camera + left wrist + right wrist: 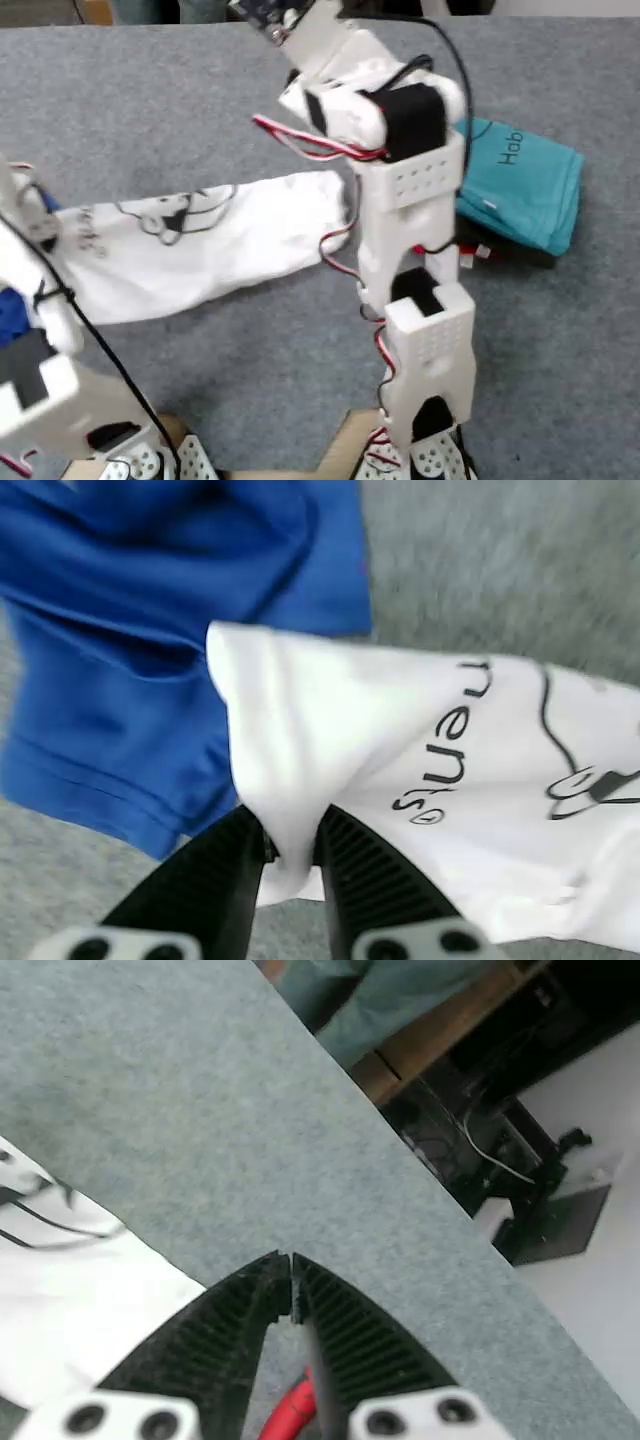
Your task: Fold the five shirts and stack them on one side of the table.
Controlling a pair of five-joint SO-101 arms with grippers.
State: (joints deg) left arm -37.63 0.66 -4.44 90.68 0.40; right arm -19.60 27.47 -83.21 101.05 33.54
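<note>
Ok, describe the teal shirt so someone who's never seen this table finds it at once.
On the grey table, go to the right side in the high view, past the stretched-out white shirt. The teal shirt lies there folded, on top of a dark garment. It is the only teal piece, folded square while the white one lies long.

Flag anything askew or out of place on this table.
The white shirt lies slanted and rumpled, not folded square, one corner pinched by the left gripper next to the blue shirt. The teal shirt sits neatly folded.
</note>
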